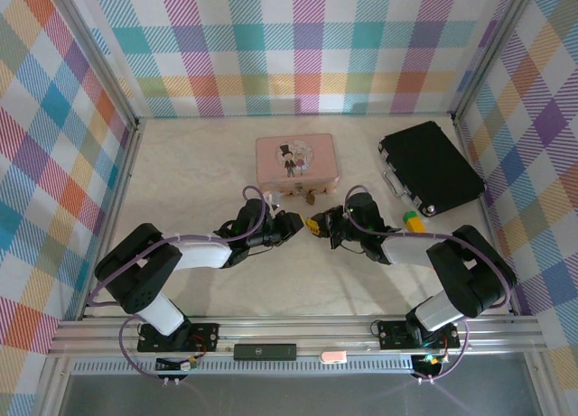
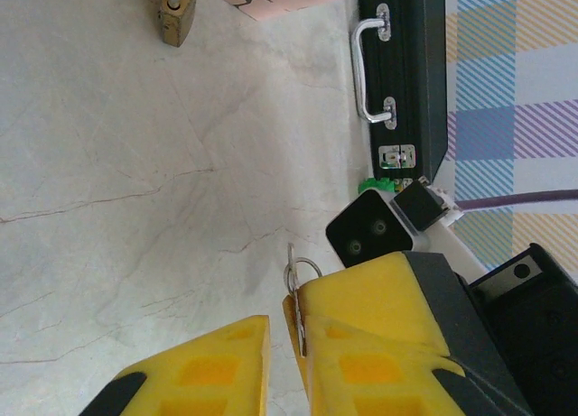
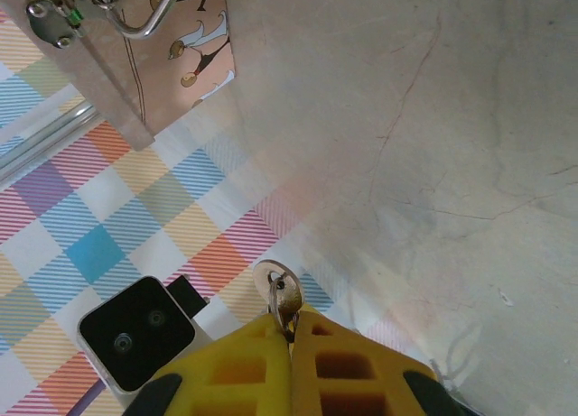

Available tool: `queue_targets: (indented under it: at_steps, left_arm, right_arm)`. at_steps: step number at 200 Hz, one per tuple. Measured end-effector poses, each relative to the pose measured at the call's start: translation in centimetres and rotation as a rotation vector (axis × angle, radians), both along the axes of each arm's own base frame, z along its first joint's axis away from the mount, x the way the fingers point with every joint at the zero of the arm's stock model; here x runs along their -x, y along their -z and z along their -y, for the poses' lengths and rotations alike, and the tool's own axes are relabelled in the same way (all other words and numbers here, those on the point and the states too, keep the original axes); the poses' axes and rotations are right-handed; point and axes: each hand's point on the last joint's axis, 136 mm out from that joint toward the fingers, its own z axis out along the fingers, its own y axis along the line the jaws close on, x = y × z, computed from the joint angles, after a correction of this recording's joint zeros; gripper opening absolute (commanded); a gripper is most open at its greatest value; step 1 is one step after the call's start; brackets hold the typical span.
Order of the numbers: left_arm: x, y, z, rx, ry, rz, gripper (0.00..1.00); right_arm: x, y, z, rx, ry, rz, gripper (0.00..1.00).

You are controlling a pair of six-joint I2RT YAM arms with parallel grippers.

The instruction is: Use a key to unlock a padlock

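Slippage is the worry: the right claw [image 3: 290, 330] pinches the key [image 3: 286, 299] by a sliver, its ringed end poking out, while the left claw [image 2: 284, 333] stands spread around it. A careless handover could twist or drop it. The padlock [image 1: 310, 197] sits near the middle of the table [image 1: 190, 172], against the pink tin's [image 1: 295, 160] near side.
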Motion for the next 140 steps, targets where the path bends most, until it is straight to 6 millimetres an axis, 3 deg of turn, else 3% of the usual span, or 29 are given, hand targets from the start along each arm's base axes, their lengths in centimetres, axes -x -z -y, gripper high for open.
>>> queue_targets:
  at_steps: [35, 71, 85, 130, 140]
  left_arm:
    - [-0.05, -0.07, 0.00, 0.000, 0.001, 0.007, 0.17]
    - [-0.10, -0.24, 0.06, -0.001, 0.006, 0.022, 0.08]
    - [-0.10, -0.25, 0.06, -0.004, 0.008, 0.027, 0.00]
    - [-0.05, -0.53, -0.23, -0.034, 0.015, 0.049, 0.00]
    - [0.01, -0.64, -0.39, -0.046, 0.016, 0.055, 0.00]
  right_arm:
    - [-0.20, -0.18, -0.29, -0.043, 0.012, -0.012, 0.00]
    - [-0.12, -0.10, -0.52, -0.061, 0.006, -0.032, 0.00]
    - [-0.16, -0.10, -0.47, -0.062, 0.008, -0.034, 0.00]
    - [0.03, -0.29, -0.62, -0.065, -0.015, -0.026, 0.00]
    - [0.05, -0.40, -0.70, -0.060, -0.026, -0.015, 0.13]
